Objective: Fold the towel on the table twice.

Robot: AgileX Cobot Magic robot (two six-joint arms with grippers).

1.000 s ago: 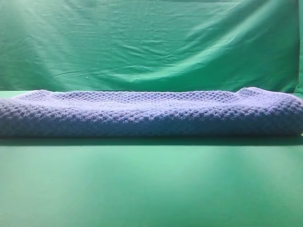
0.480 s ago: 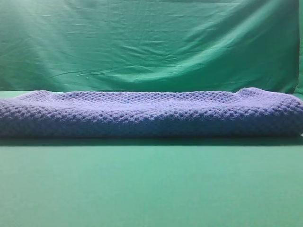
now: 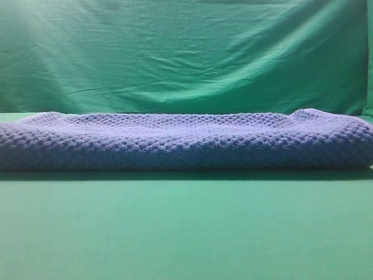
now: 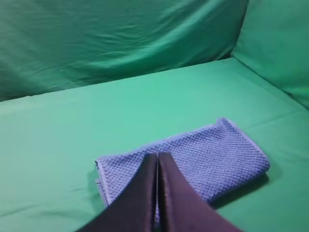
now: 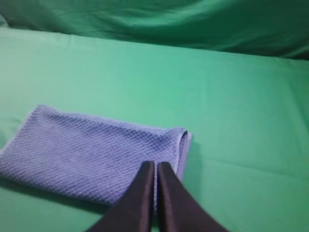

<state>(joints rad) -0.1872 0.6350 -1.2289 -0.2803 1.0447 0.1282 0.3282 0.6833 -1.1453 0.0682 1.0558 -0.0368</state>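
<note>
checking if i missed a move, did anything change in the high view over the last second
Nothing visibly changed in the high view. The towel lies folded on the table in the same place and shape as before, in front of the green backdrop, and no arm shows there.

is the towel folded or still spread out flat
Folded. The towel lies as a compact thick rectangle on the table, with stacked layers showing at its end; the fold count isn't clear.
</note>
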